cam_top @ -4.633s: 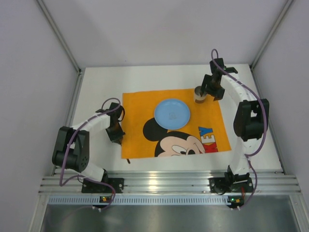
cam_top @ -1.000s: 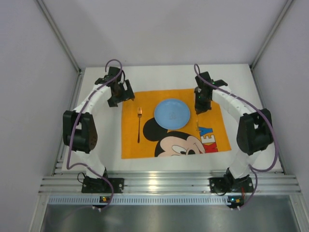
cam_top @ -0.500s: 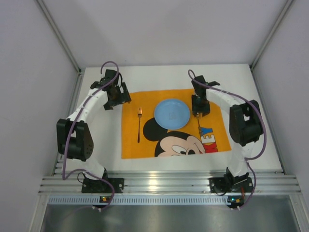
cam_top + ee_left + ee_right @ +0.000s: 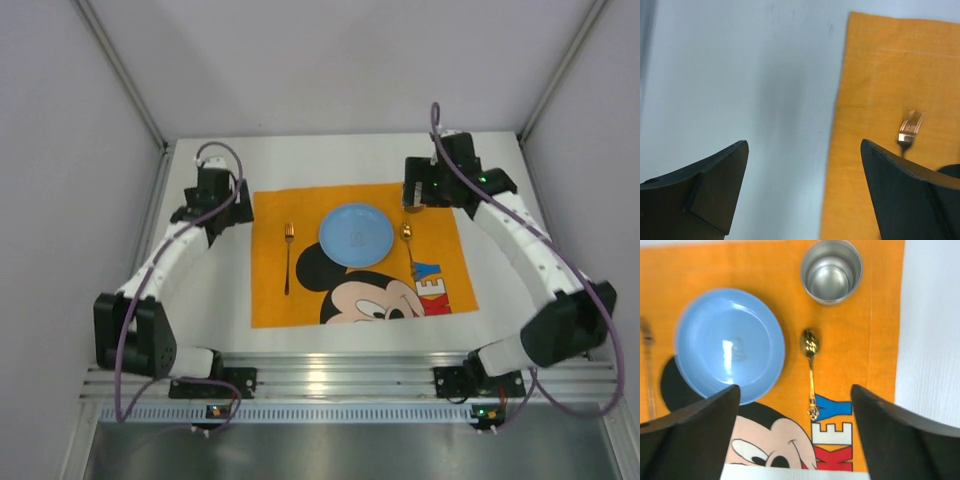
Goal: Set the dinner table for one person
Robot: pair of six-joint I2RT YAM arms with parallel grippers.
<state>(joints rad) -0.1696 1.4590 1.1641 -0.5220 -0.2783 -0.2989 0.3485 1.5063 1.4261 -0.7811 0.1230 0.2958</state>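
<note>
On the white dinner table (image 4: 520, 290) an orange Mickey Mouse mat (image 4: 300, 305) carries a blue plate (image 4: 356, 236) at its middle. A fork (image 4: 288, 255) lies left of the plate and a gold spoon (image 4: 408, 250) lies right of it. In the right wrist view a steel cup (image 4: 831, 271) stands upright beyond the spoon (image 4: 810, 371). My right gripper (image 4: 795, 387) hangs open above the spoon, holding nothing; from above the right gripper (image 4: 420, 192) is over the mat's far right corner. My left gripper (image 4: 804, 145) is open over the mat's left edge, empty, left of the fork (image 4: 910, 128).
A ribbed aluminium rail (image 4: 340, 380) runs along the near edge with both arm bases on it. Grey walls close in the table on the left, right and far sides. Bare white tabletop (image 4: 740, 75) lies left of the mat.
My right gripper has opened, left the spoon on the mat right of the plate, and drawn up and back. My left gripper has shifted toward the far side, near the mat's far left corner.
</note>
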